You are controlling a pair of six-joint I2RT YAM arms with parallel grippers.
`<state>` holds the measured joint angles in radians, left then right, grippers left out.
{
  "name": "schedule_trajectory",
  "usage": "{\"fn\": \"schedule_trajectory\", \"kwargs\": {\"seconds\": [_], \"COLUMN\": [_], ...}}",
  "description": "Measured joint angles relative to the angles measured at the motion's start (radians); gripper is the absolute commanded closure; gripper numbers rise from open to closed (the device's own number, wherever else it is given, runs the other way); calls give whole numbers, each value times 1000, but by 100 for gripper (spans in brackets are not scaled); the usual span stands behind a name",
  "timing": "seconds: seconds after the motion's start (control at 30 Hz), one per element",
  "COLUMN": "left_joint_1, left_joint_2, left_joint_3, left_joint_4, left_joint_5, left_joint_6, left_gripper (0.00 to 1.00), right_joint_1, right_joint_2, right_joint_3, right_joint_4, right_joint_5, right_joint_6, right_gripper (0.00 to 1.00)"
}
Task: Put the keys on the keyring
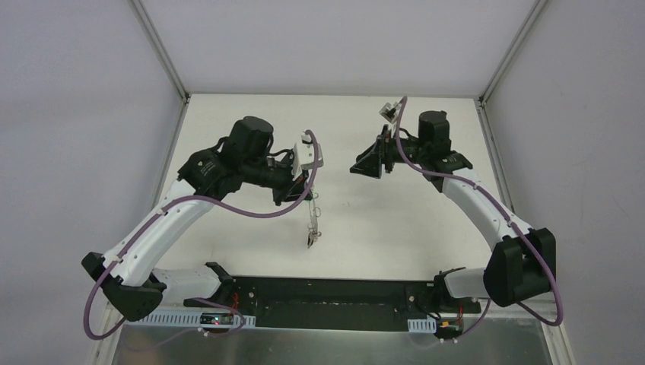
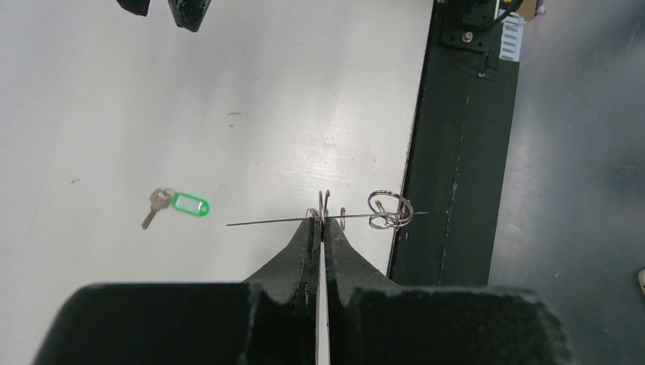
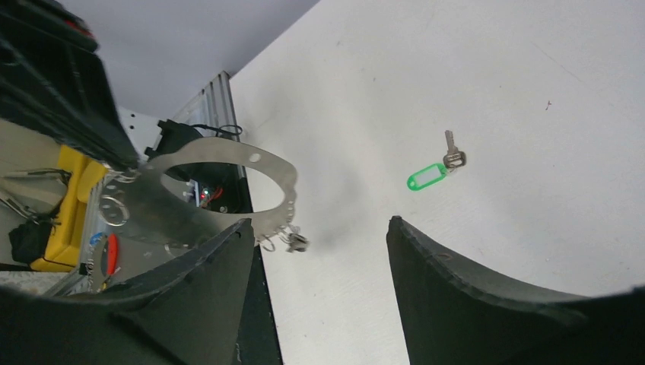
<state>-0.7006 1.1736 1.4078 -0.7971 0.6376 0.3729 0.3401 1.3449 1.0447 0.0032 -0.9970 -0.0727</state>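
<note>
- Gripping the keyring, the left gripper has its jaws pressed together on the thin metal, just on the table side of the black plate that lines the near edge.
- From the left wrist the ring shows edge-on as a thin line. Its end with the small silver rings lines up with the plate's edge.
- From above, the ring hangs down from the left gripper, its low end short of the plate. I cannot tell whether it touches the table.
- The key, joined to a green tag, lies flat on the white top, well apart from the plate, with bare surface showing on all sides of it.
- The right gripper has its jaws spread wide and holds nothing. It hangs over the table far from the plate, and in its own view the key and tag lie beyond the tip of its right-hand finger.
- The ring stands between the right gripper and the plate.
- Metal frame rails and grey walls close in the sides away from the plate.
- Purple cables loop off both arms.
</note>
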Motion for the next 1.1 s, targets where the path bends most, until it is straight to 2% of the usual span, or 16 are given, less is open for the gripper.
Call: {"fn": "schedule_trajectory", "kwargs": {"seconds": [0.17, 0.43, 0.7, 0.9, 1.1], "left_joint_1": [0, 2, 80, 195, 239], "left_joint_2": [-74, -156, -202, -212, -250], "left_joint_3": [-2, -39, -123, -182, -197], "left_joint_4": [-85, -179, -192, -158, -134], "left_joint_5": [-60, -187, -258, -241, -226], "left_joint_6": [35, 82, 81, 34, 2], "left_gripper": [100, 100, 100, 100, 100], "right_joint_1": [77, 179, 244, 280, 294], "right_joint_2": [95, 264, 431, 581, 686], "right_joint_3": [77, 121, 234, 330, 391], "right_joint_4": [-92, -135, -106, -100, -113], "right_joint_5": [72, 155, 260, 314, 365], "right_joint_6": [-106, -209, -187, -128, -94], "right_gripper": [33, 34, 41, 43, 42]}}
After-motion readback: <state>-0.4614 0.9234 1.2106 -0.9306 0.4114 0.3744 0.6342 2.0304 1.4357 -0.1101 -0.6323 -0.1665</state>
